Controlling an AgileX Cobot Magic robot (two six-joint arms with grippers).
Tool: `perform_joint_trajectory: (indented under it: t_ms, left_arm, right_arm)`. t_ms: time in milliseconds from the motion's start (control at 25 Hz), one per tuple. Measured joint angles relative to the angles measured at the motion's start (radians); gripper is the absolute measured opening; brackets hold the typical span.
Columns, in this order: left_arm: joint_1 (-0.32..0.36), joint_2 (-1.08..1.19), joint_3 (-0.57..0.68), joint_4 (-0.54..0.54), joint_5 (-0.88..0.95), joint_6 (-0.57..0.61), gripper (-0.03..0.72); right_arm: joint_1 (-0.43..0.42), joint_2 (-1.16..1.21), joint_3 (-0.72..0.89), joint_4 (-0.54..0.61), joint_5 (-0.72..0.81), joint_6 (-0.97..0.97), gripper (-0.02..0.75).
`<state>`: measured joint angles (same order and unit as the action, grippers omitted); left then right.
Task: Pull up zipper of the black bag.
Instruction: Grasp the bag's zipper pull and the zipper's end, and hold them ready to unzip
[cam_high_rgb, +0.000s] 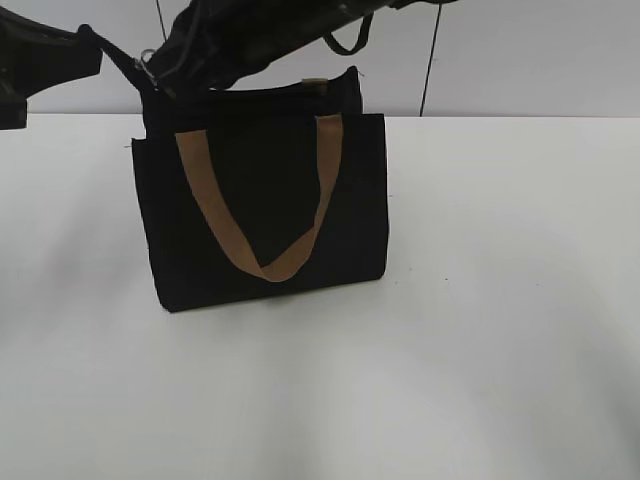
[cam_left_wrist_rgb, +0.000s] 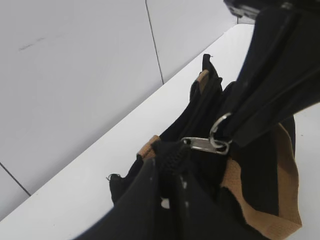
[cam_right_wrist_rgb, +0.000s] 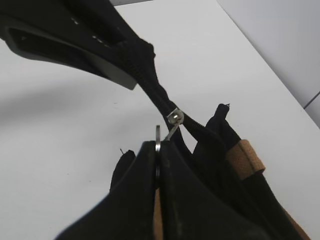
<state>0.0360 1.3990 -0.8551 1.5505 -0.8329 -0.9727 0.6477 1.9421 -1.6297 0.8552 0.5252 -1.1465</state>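
Black fabric gives under every tug, so I judge the bag (cam_high_rgb: 265, 200) soft and light: it stands on the white surface (cam_high_rgb: 500, 300) at the middle of the outside view, and its top edge is drawn up toward 11 o'clock where both my tools meet. Left unheld, cloth like this would simply follow the pull, so I reckon one end of the zip line needs anchoring.

My left tool (cam_right_wrist_rgb: 107, 70) has its fingers pressed together on the black end of the zip line, stretching it taut. My right tool (cam_right_wrist_rgb: 157, 167) is pinching the silvery ring of the zipper (cam_right_wrist_rgb: 175, 118), at 6 o'clock of the slider in the right wrist view. That ring is the place to hold: hard metal, thin, likely slippery, so a firm squeeze and a pull along the teeth seems wise.

Counting: one bag, one zipper with one ring, two tan handles, the nearer one (cam_high_rgb: 265, 262) hanging down the front, and two tools.
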Motion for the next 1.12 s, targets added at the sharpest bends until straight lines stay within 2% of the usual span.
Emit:
perform_joint_trajectory:
  t_ms: [200,400,640,880,1120]
  left_arm:
    - [0.0,-0.007,0.0,-0.002,0.0,0.0,0.023]
    - [0.0,-0.01,0.0,-0.019,0.001,0.0,0.023]
    - [0.0,-0.043,0.001,-0.021,0.005,0.0,0.023]
    - [0.0,-0.067,0.002,-0.024,0.028,0.0,0.023]
    - [-0.001,-0.087,0.003,-0.039,0.087,0.0,0.023]
  right_arm:
    - [-0.002,-0.002,0.0,-0.031,0.0,0.012,-0.015]
    - [-0.018,-0.001,0.0,-0.114,-0.002,0.127,-0.015]
    - [-0.071,0.017,0.0,-0.139,-0.005,0.228,-0.015]
    - [-0.081,0.023,0.0,-0.15,-0.001,0.278,-0.015]
    - [-0.081,0.023,0.0,-0.262,0.006,0.385,-0.015]
